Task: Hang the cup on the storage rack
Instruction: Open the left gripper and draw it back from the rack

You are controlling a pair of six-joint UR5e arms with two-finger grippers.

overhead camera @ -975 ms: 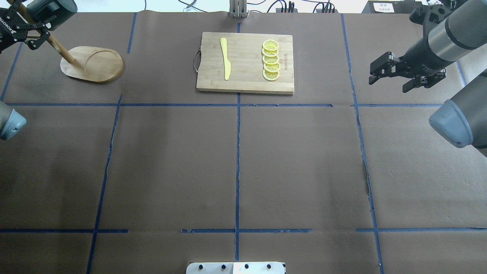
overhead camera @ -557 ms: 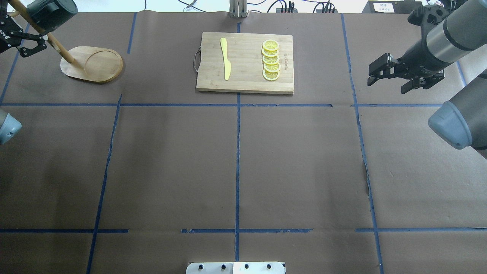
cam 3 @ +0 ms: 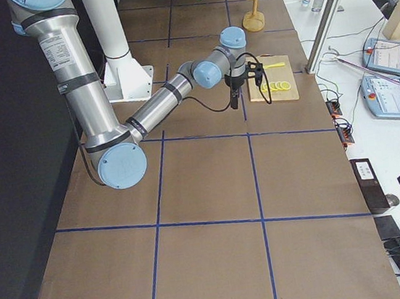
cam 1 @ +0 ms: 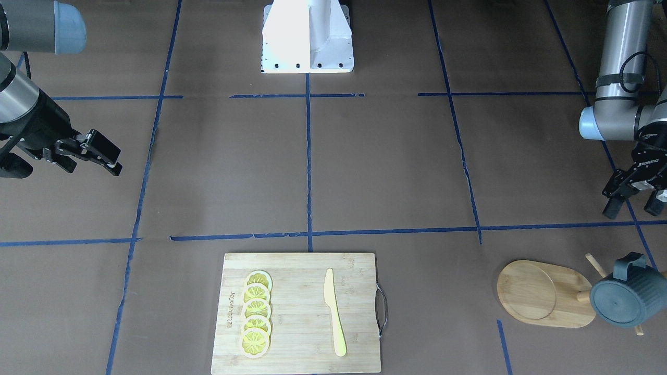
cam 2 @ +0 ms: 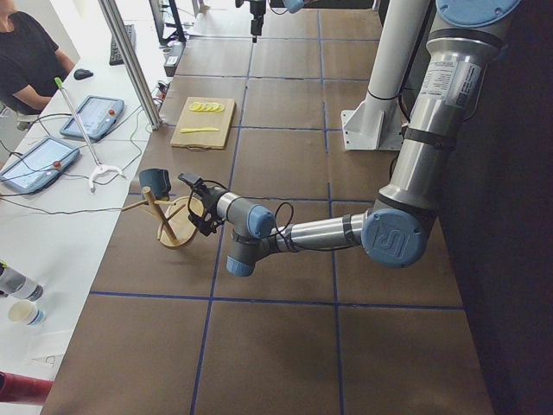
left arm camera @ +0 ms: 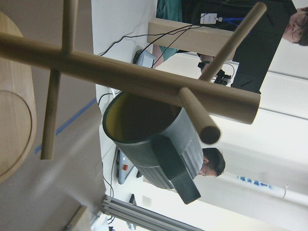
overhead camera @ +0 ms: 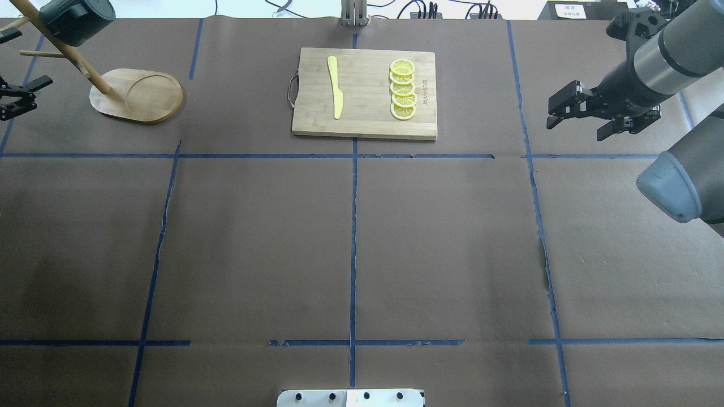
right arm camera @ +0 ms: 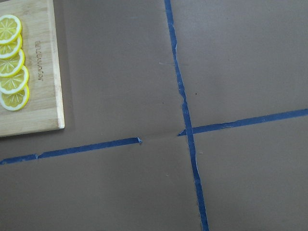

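The dark grey-blue cup [overhead camera: 76, 20] hangs on a peg of the bamboo storage rack [overhead camera: 138, 95] at the far left of the table. In the front-facing view the cup [cam 1: 628, 298] sits beside the rack's oval base [cam 1: 539, 294]. In the left wrist view the cup [left arm camera: 159, 144] shows its yellow inside behind the rack's post [left arm camera: 130, 77]. My left gripper [overhead camera: 28, 93] is open, empty and clear of the cup; it also shows in the front-facing view [cam 1: 630, 211]. My right gripper [overhead camera: 582, 118] is open and empty above the table's right side.
A bamboo cutting board [overhead camera: 365, 127] at the back middle holds a yellow knife [overhead camera: 336, 87] and several lemon slices [overhead camera: 403, 90]. Blue tape lines [overhead camera: 353, 237] cross the brown table cover. Operators sit beyond the far edge [cam 2: 30, 52].
My left gripper has drawn back from the rack toward the table's left edge, leaving the cup on the peg. My right gripper has barely moved.
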